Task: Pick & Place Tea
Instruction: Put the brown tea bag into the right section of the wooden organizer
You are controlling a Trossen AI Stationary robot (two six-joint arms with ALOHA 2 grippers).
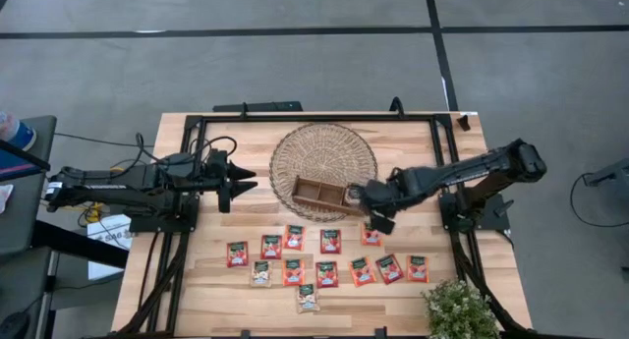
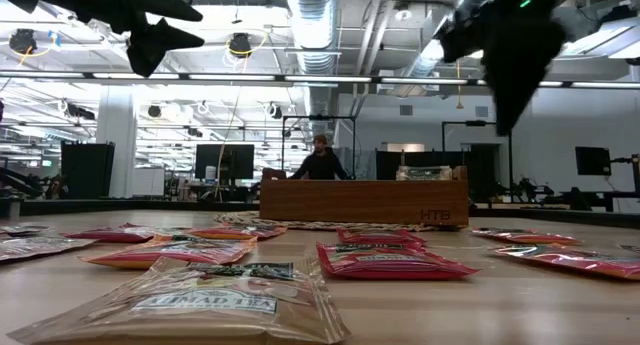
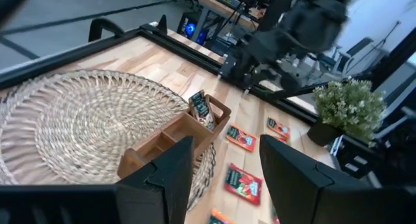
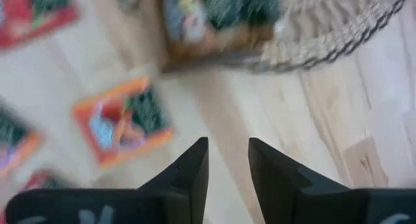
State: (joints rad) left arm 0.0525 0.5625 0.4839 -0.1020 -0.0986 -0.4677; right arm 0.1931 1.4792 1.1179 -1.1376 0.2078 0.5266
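high view: left gripper (image 1: 250, 179) hangs over the tabletop (image 1: 197, 280) left of the round wicker mat (image 1: 324, 152), jaws partly apart, empty. right gripper (image 1: 378, 219) sits just past the right end of the wooden divided tray (image 1: 319, 194), above the sachet rows. Tea sachets (image 1: 325, 273) lie flat in two loose rows near the front edge; potted plant (image 1: 459, 310) at the front right corner.
low view: beige sachet (image 2: 215, 303) nearest, red ones behind, tray beyond them. A person stands far off in the room.
left wrist view: one sachet (image 3: 203, 108) stands upright in the tray's end compartment; loose red ones lie on the wood beside it.
right wrist view: jaws a narrow gap apart, nothing between them; a red sachet (image 4: 123, 123) lies flat on the wood just ahead.
handling: light, thin, crinkly, probably slick film; flat-lying, so pinch an edge or corner, not the face.
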